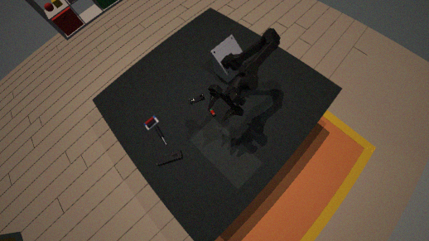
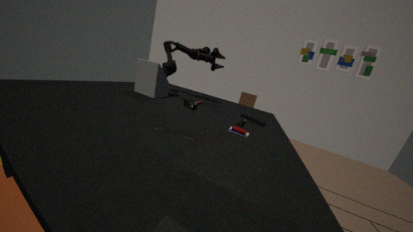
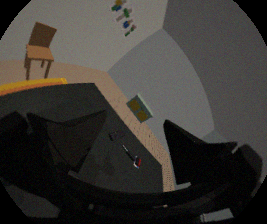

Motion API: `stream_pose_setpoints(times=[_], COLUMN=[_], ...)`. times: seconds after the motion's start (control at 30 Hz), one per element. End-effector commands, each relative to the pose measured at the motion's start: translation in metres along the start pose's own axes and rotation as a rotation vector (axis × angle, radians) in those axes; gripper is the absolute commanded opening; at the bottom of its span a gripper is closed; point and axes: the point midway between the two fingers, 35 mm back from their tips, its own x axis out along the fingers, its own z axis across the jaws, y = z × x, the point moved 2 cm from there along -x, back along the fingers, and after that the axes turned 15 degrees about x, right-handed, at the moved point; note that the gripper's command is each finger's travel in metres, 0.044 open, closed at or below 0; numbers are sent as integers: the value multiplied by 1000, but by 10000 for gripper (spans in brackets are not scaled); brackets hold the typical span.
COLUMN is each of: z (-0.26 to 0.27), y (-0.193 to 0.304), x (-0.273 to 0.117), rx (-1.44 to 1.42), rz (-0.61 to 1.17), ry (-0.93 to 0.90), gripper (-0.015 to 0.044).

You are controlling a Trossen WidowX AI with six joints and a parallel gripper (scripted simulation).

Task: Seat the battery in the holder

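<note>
Showed, from above, a dark tabletop (image 1: 137, 93) (image 2: 100, 133) (image 3: 49, 100) set at a slant, with the robot arm (image 1: 267, 47) (image 2: 169, 55) reaching over its far right part. Hung raised above the surface, the gripper (image 1: 217, 114) (image 2: 224, 62) (image 3: 136, 117), jaws wide apart with nothing between them. Appeared to be kept high and open to leave the small parts untouched.

Lay on the table, near the middle, what was probably the battery (image 1: 212, 113) (image 2: 198, 102), small and mostly red. Sat just left of it and slightly farther, apart in the top view, the likely holder (image 1: 196, 98) (image 2: 189, 106), dark with shiny bits. Looked unseated, so probably still called for a grasp and careful lowering; too small to tell which end faced the spring or lip.

Stood beyond, a pale block (image 1: 228, 50) (image 2: 147, 78), close enough to the arm to limit a swing that way. Left more room toward the near side. Lay well off to the left, a red, white and blue piece (image 1: 151, 122) (image 2: 239, 130) (image 3: 137, 162) and, nearer, a dark toothed bar (image 1: 170, 159) (image 2: 253, 119) (image 3: 116, 135), with the left table edge beyond. Risked, if hurried, nudging the holder or jamming the battery against the lip.
</note>
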Motion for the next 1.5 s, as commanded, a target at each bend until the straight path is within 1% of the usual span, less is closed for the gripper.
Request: stream_pose_setpoints(times=[0.0,0.07,0.17,0.2,0.33,0.5,0.6,0.7,0.8,0.83,0.87,1.47], z=[0,-3,-9,-11,-15,-19,-19,-19,-17,-16,-16,-16], y=[3,28,85,103,154,205,229,252,271,274,276,277], x=[2,13,28,30,28,15,4,-10,-25,-29,-30,-31], rx=[16,147,467,578,913,1296,1517,1744,1966,2014,2038,2045], rz=[15,135,409,496,742,984,1101,1198,1259,1266,1268,1268], ry=[-2,-6,42,77,230,503,716,991,1343,1436,1487,1501], gripper=[374,321,242,230,230,230,230,230,230,230,230,230])
